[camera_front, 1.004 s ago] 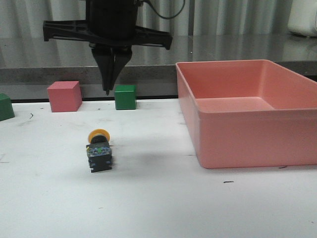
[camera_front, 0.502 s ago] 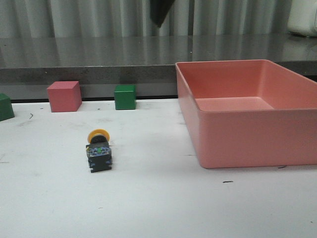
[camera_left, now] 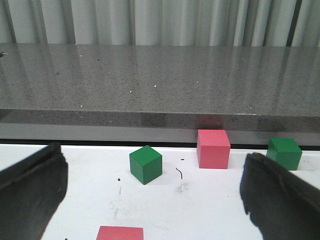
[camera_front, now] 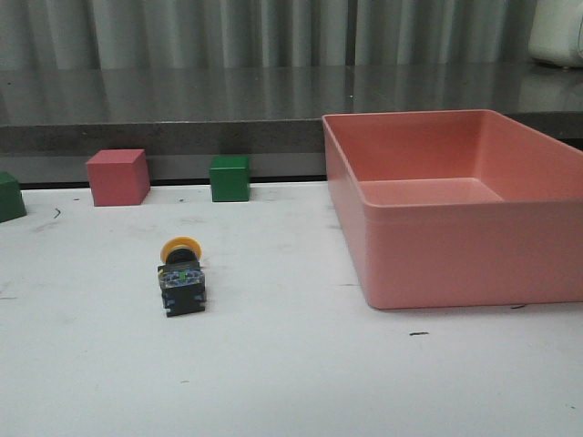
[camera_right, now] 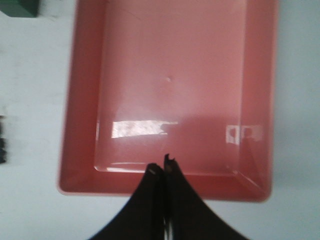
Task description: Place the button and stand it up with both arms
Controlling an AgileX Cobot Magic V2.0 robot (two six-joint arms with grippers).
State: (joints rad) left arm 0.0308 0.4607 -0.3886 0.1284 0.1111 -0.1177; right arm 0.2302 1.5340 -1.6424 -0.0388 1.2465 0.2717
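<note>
Black gripper that hung above bench one second ago now gone from your front view. Yellow-capped black push-button switch (camera_front: 183, 283) lies on side on white bench (camera_front: 291, 373), untouched. Left gripper (camera_left: 150, 192) fingers wide apart; right gripper (camera_right: 161, 172) pressed together above pink plastic tray (camera_right: 82, 100). Standing step remains.

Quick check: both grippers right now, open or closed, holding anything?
Left gripper: open, fingers wide apart, holding nothing.
Right gripper: closed, fingertips together, holding nothing, above the pink bin.
</note>
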